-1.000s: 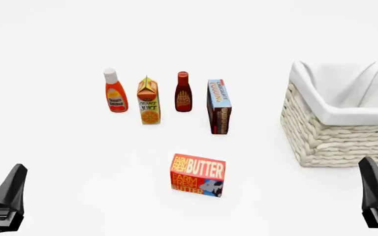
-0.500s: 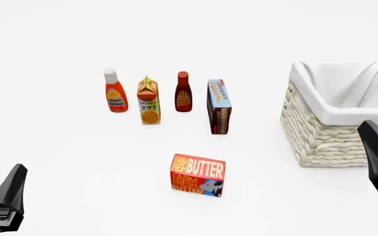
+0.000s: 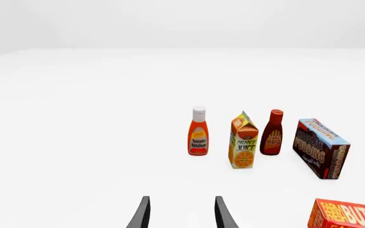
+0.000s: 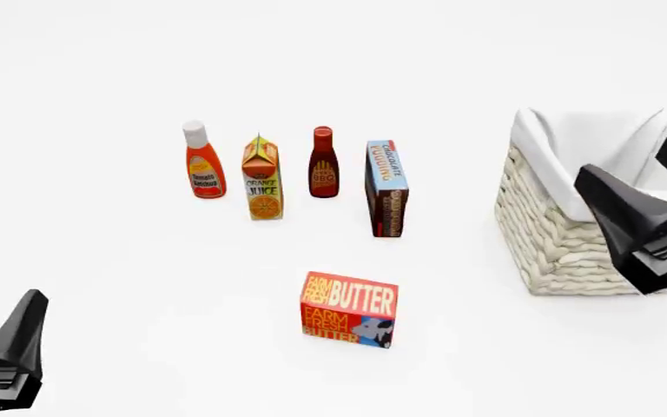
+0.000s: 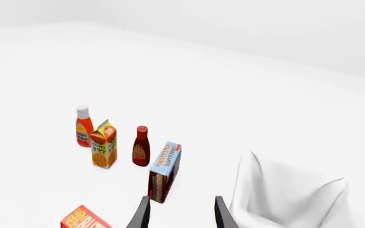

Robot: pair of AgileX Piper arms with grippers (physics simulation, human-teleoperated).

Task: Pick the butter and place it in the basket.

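Left gripper [image 3: 181,213] at bottom centre, jaws parted, nothing between. Butter [image 3: 349,215] cut off at lower right corner. Mid-right row on white surface [image 3: 74,142]: ketchup bottle [image 3: 197,131], orange juice carton [image 3: 243,141], BBQ sauce bottle [image 3: 273,132], chocolate pudding box [image 3: 321,148].

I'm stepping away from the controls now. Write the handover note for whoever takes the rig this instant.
Left gripper: open, empty, low at the near left of the table.
Right gripper: open, empty, raised in front of the basket, at the right in the front view.
Butter: on the table, near centre, nothing touching it.
Behind it, a row: ketchup bottle, orange juice carton, BBQ sauce bottle, chocolate pudding box.
Done: nothing gripped yet.
Left: grasp the butter, carry it over the basket, release it inside.
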